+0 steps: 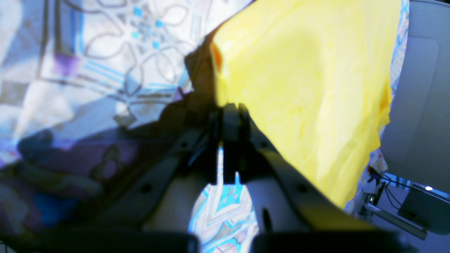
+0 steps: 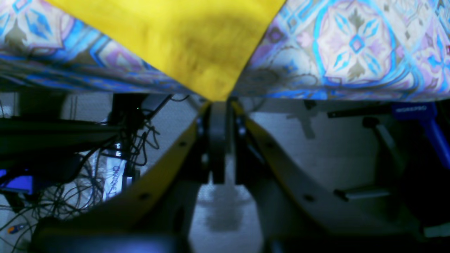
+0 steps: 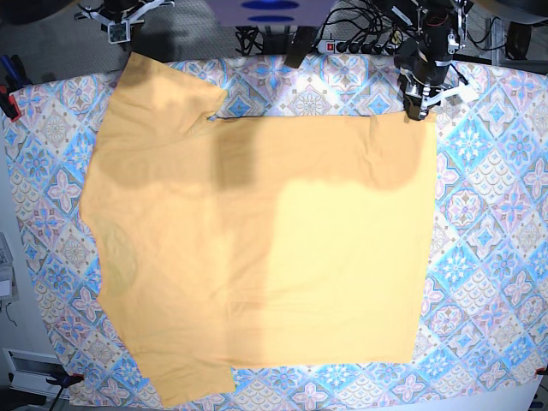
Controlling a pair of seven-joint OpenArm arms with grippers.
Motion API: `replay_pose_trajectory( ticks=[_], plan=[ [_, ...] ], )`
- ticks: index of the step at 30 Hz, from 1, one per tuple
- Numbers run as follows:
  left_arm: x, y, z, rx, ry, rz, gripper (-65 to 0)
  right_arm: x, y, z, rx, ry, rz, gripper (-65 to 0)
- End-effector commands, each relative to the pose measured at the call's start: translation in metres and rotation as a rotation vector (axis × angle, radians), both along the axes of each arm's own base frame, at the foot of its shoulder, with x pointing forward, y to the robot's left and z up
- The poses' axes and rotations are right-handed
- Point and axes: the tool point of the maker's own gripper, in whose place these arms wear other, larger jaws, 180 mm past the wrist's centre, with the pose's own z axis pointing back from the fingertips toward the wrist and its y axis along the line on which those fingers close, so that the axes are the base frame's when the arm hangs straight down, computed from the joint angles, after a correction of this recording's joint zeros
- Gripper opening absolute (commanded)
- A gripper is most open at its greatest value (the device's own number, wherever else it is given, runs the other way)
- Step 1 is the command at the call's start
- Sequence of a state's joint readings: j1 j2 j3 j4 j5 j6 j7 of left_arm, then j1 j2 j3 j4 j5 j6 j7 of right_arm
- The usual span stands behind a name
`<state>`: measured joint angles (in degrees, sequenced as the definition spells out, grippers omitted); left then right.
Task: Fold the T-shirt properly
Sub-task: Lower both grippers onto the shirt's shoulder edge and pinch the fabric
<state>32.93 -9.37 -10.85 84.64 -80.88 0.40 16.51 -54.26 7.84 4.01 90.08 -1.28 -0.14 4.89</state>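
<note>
The yellow-orange T-shirt (image 3: 257, 257) lies spread flat over most of the blue-pink patterned tablecloth (image 3: 497, 214). One sleeve points to the far left and the other to the near left. My left gripper (image 3: 417, 110) is at the shirt's far right corner. In the left wrist view it (image 1: 230, 109) is shut on the edge of the yellow cloth (image 1: 309, 88). My right gripper (image 2: 218, 103) is opening by a pointed corner of the shirt (image 2: 182, 45) at the table's edge. In the base view that arm (image 3: 120, 26) shows only by the far left sleeve.
Cables and a power strip (image 3: 360, 38) lie beyond the far table edge. A grey-white panel (image 1: 422, 88) stands beside the table. Under the table edge hang tangled cables (image 2: 88, 168) and a blue clamp (image 2: 422, 116). A red clamp (image 3: 8, 103) grips the left edge.
</note>
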Motion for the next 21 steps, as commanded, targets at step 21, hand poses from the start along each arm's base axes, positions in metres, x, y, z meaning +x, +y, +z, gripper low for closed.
replay_pose_trajectory(
  ticks=[21],
  plan=[
    [0.001,-0.001,0.003,0.001,-0.005,-0.016,-65.0,0.028,0.019,0.012,-0.349,-0.049,0.286,-41.8]
  ],
)
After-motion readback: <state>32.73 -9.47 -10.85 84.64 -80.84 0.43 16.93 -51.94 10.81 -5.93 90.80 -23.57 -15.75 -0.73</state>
